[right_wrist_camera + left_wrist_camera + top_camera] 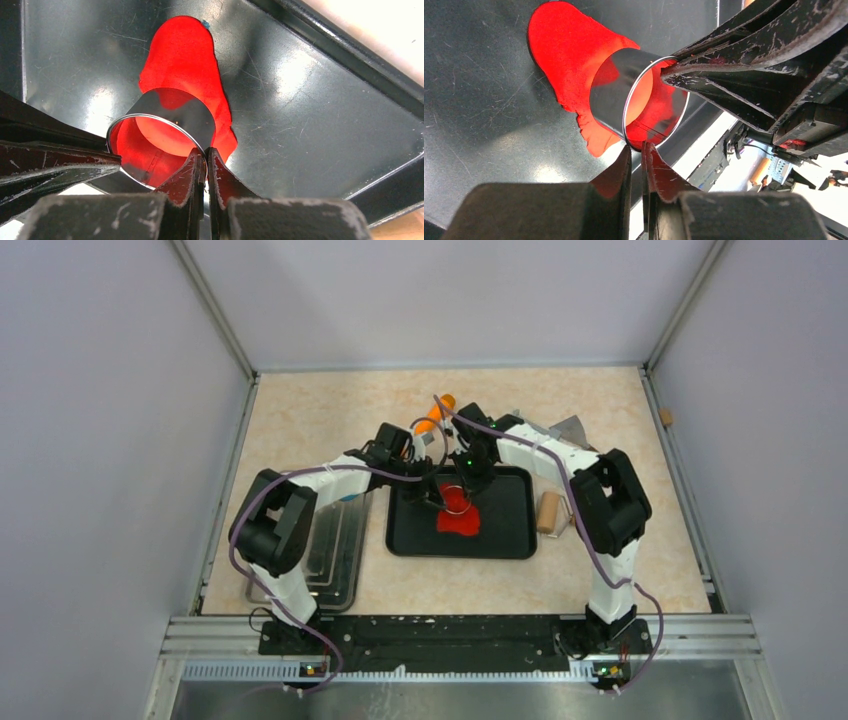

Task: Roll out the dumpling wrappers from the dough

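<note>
Pinching the metal ring cutter from opposite sides, left fingers and right fingers hold it standing on the far end of the dough.

Dough: bright red, soft-looking, matt, fine-grained top; edges ragged, crumbly. Inside the ring it looks smoother w/ slight sheen.
Ring cutter: thin sheet metal, polished to mirror, reflects red + dark; rim bright.
Tray: black, smooth, semi-gloss. Plastic or coated metal, can't tell. Many fine hairline scratches, soft glare patches.
Left gripper fingers: black hard plastic, matt. Inner faces reddish, smear or reflection unclear.
Right gripper fingers: same black plastic, scuffed, whitish scratches, worn edges.
Table: beige mottled, stone-look, low sheen.
Side tray: bare silvery metal.
Cylinder: pale, looks like unfinished wood.
</note>
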You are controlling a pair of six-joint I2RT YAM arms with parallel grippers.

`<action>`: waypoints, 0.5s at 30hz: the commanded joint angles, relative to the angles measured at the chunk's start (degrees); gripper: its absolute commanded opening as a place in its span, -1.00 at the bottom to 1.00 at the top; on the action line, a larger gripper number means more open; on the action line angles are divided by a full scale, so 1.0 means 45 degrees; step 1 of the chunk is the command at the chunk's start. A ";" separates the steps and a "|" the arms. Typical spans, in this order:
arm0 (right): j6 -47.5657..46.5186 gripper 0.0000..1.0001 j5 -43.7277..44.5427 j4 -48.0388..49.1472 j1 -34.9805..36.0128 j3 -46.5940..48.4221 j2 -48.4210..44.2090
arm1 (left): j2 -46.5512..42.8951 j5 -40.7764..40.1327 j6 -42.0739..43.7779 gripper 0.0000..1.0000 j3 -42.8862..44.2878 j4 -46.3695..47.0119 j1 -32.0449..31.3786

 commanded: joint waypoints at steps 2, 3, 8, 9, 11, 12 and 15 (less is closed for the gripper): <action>0.0006 -1.00 -0.0390 0.0354 0.0178 -0.0049 -0.0342 | 0.0239 -0.0427 0.0237 -0.76 -0.0542 0.0378 -0.0172; 0.0015 -1.00 -0.0383 0.0346 0.0178 -0.0079 -0.0313 | 0.0249 -0.0449 0.0214 -0.76 -0.0562 0.0404 -0.0198; 0.0056 -1.00 -0.0575 0.0343 0.0178 -0.0214 -0.0231 | 0.0288 -0.0512 0.0258 -0.78 -0.0475 0.0352 -0.0240; 0.0059 -1.00 -0.0636 0.0342 0.0178 -0.0229 -0.0231 | 0.0279 -0.0521 0.0268 -0.78 -0.0486 0.0332 -0.0241; 0.0076 -1.00 -0.0780 0.0315 0.0178 -0.0236 -0.0181 | 0.0249 -0.0519 0.0286 -0.78 -0.0523 0.0310 -0.0229; 0.0086 -1.00 -0.0805 0.0297 0.0178 -0.0254 -0.0188 | 0.0228 -0.0517 0.0288 -0.79 -0.0567 0.0310 -0.0238; 0.0101 -1.00 -0.0889 0.0295 0.0178 -0.0338 -0.0197 | 0.0219 -0.0518 0.0289 -0.79 -0.0666 0.0310 -0.0241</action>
